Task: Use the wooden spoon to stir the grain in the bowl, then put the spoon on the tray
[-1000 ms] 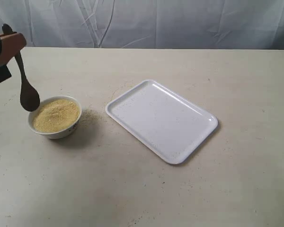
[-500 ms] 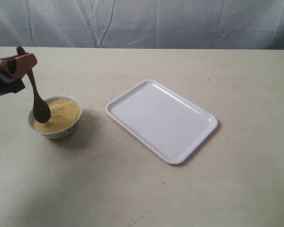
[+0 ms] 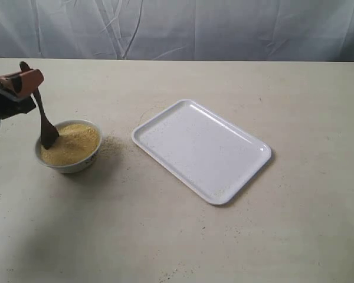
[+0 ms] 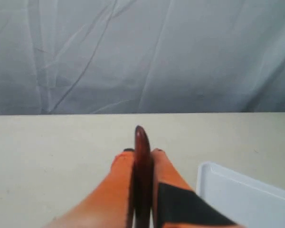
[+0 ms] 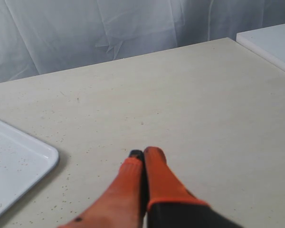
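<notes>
My left gripper (image 3: 30,78) is shut on the handle of the dark wooden spoon (image 3: 44,121), which hangs down with its scoop dipped into the yellow-tan grain (image 3: 74,141) at the left side of the small white bowl (image 3: 76,166). In the left wrist view the spoon's handle (image 4: 142,161) stands clamped between the orange fingers (image 4: 121,175) of that gripper (image 4: 142,153). The white tray (image 3: 203,150) lies flat to the right of the bowl. My right gripper (image 5: 145,153) is shut and holds nothing, held well above the table, away from the tray's corner (image 5: 19,166); it is out of the exterior view.
A few grains are scattered on the table (image 3: 165,236) between bowl and tray. A wrinkled grey-white cloth (image 3: 194,26) hangs behind the table's far edge. A white surface (image 5: 270,42) shows past the table in the right wrist view.
My left gripper has come down and to the right with the spoon. The scoop went from hanging beside the bowl's left rim to sitting in the grain.
</notes>
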